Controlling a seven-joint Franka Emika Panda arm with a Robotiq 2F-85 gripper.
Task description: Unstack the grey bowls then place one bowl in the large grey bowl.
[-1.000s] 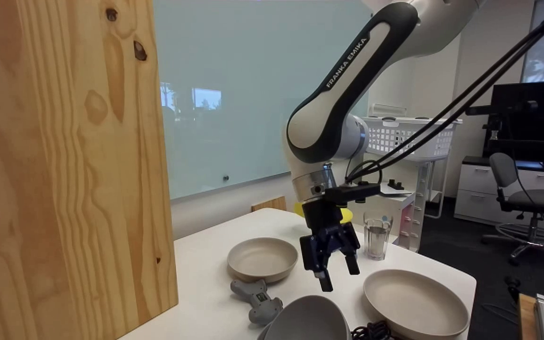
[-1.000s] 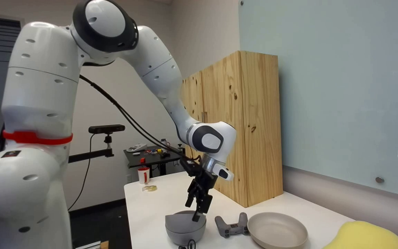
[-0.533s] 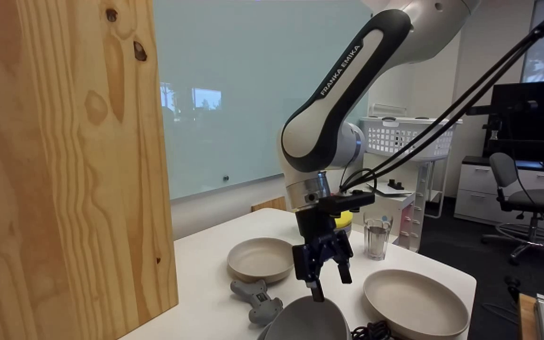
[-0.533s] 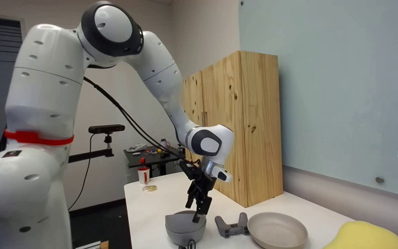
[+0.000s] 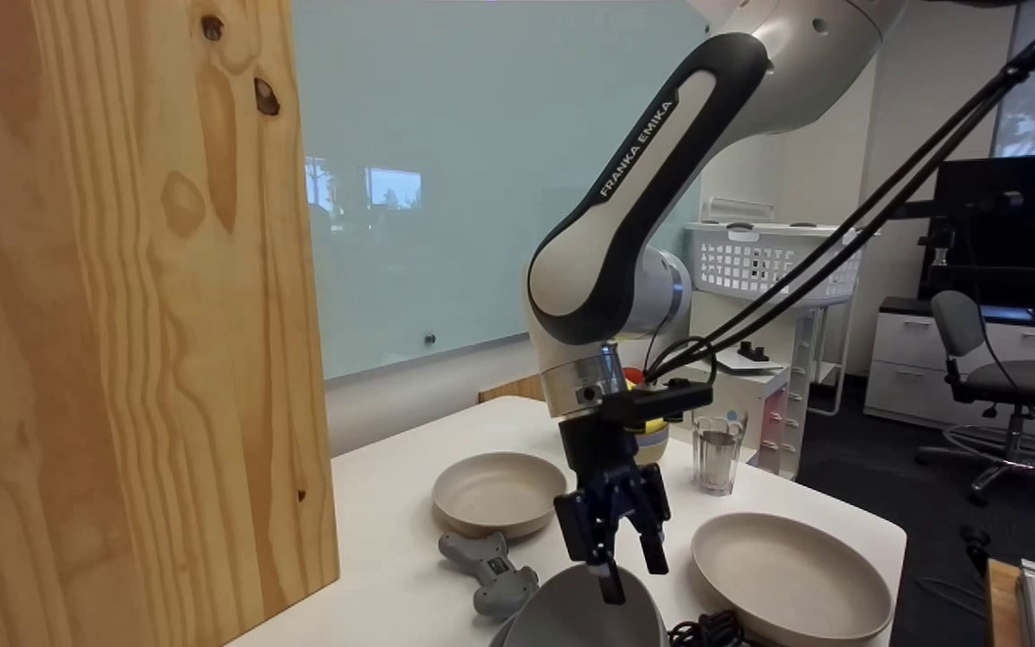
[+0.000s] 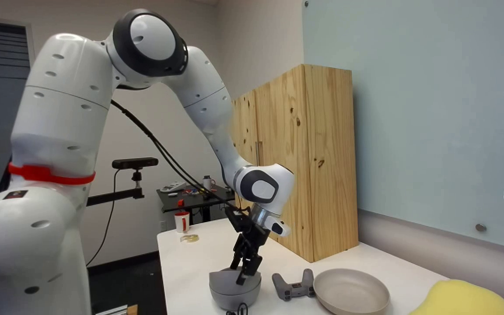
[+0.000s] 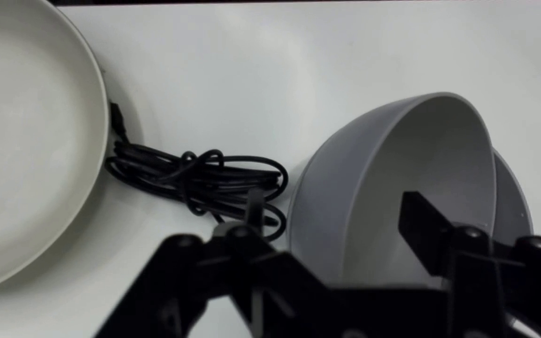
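The hand (image 5: 634, 573) slants downward, jaws apart.

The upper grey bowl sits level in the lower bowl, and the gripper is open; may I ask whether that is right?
Not quite: the wrist view shows the upper grey bowl tilted, not level, in the lower bowl; the gripper is indeed open.

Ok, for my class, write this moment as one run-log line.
gripper: open, at upper bowl, contact unclear | upper bowl: tilted inside lower bowl | unstacking: not done
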